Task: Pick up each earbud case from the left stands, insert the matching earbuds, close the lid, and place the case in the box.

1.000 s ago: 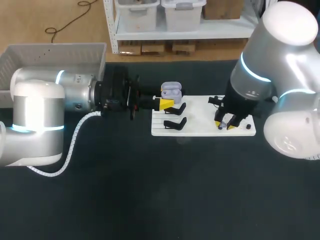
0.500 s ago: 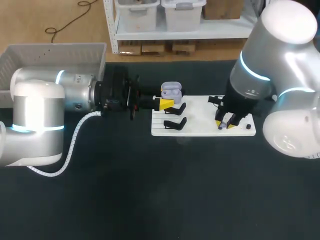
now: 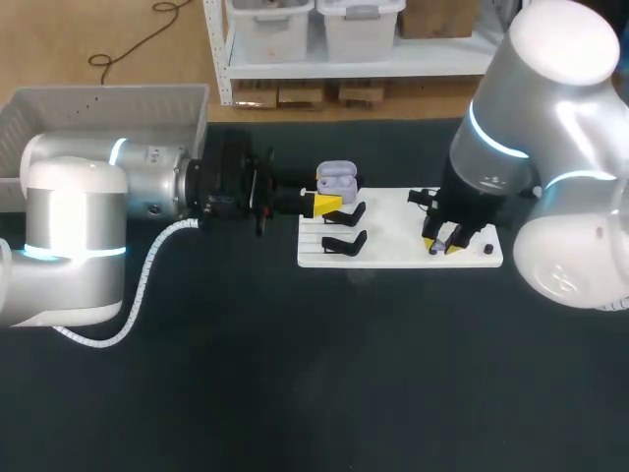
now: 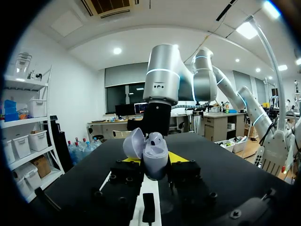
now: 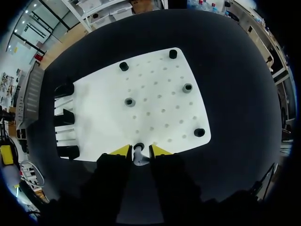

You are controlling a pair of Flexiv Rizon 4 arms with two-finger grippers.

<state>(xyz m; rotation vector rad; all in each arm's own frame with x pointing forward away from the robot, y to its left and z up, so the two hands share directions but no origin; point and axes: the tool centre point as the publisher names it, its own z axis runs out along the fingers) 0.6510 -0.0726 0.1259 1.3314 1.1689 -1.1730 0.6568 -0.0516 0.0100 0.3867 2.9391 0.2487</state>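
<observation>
My left gripper (image 3: 327, 204) holds a lavender earbud case (image 3: 336, 180) by its sides, over the white board's back left corner. In the left wrist view the case (image 4: 155, 159) sits upright between the yellow tips with its lid (image 4: 133, 143) swung open. My right gripper (image 3: 444, 245) points down at the board's near right part. In the right wrist view its yellow tips (image 5: 139, 150) pinch a small grey earbud (image 5: 139, 153) at the board's (image 5: 155, 113) near edge. Two grey pegs (image 5: 129, 101) (image 5: 187, 87) sit on the board ahead.
Black stands (image 3: 344, 228) line the board's left side. Black pegs (image 5: 199, 132) dot its corners. A pale crate (image 3: 98, 108) stands at the table's back left, behind my left arm. Dark table surface lies in front of the board.
The right gripper's fingers have drawn slightly closer around the earbud. The left arm and the case have not moved.
</observation>
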